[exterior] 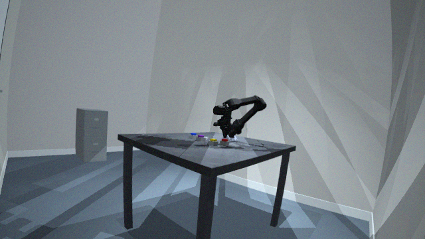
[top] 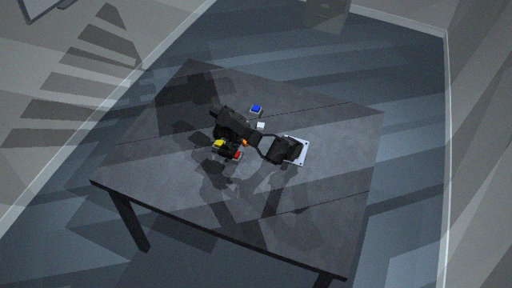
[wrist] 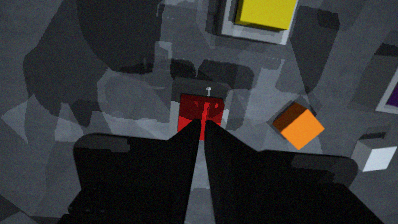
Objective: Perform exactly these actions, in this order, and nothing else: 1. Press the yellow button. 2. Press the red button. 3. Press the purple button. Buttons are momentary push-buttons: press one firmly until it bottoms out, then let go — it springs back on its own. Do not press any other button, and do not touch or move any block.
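Dark table (exterior: 172,149), grey room. Gripper (wrist: 204,125) hangs tip-down over the red button (wrist: 201,111), fingers pinched together on nothing, forming one blunt poker. Yellow button (wrist: 262,12) sits beyond it; orange block (wrist: 299,126) just beside, so descent wants to be straight.

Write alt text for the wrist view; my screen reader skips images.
The shut end effector points down at the red button directly beyond its tips. The yellow button sits at the top edge, an orange block and white block to the right.
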Controlling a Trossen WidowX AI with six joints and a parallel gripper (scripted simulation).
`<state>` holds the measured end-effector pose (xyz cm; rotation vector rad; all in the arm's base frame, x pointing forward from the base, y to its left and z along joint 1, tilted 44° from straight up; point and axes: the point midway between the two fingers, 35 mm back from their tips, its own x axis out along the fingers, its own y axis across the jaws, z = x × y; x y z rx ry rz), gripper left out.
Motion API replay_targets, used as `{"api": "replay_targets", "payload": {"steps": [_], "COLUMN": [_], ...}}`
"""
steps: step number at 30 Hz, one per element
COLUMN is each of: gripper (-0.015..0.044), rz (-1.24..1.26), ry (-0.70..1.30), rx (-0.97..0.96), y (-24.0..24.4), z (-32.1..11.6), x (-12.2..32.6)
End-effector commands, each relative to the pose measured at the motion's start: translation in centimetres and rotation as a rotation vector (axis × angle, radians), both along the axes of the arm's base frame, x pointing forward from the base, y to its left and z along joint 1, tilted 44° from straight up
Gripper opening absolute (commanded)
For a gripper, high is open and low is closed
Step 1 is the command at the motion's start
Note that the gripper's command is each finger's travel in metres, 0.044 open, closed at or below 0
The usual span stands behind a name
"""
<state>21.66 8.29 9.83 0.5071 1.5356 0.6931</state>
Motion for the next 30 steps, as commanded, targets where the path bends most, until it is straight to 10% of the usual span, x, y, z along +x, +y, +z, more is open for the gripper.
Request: {"api": "replay_targets", "payload": {"steps": [1, 30], "gripper": [0.0020, 0.0020], "rz": [-0.001, -0.001], "ry": [0.003, 0.003], "rx": [0.006, 0.005], "y": [0.5, -1.0], "z": [-0.4, 1.1], "x": [-0.1, 0.0]}}
